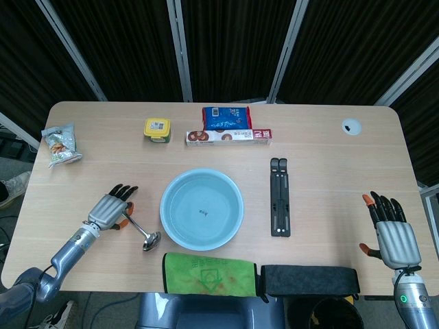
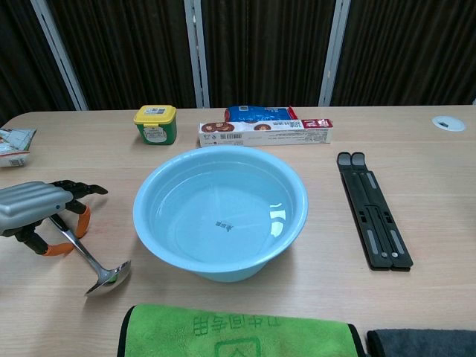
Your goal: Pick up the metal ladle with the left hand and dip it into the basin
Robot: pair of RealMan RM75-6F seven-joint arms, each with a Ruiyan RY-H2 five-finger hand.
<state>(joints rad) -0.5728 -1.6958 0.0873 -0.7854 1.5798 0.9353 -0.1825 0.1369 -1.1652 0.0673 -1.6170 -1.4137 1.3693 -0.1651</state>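
My left hand (image 2: pixel 33 208) sits over the ladle (image 2: pixel 93 262) handle, fingers (image 2: pixel 80 189) curled around it — whether they clamp it I cannot tell. The ladle's bowl rests on the counter (image 1: pixel 322 178) beside the basin (image 2: pixel 220 211). Only the head view shows my right hand (image 1: pixel 393 233) — fingers apart, holding nothing.

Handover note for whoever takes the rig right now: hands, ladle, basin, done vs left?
Left hand: over the handle of the metal ladle, fingers curled around it; firm grip not clear.
Right hand: open, held above the table's right edge, holding nothing.
Ladle: bowl end on the table, left of the basin.
Basin: blue, centre of the table, with water in it.
Done: left hand has reached the handle.
Left: secure the grip, lift, dip the ladle into the basin.
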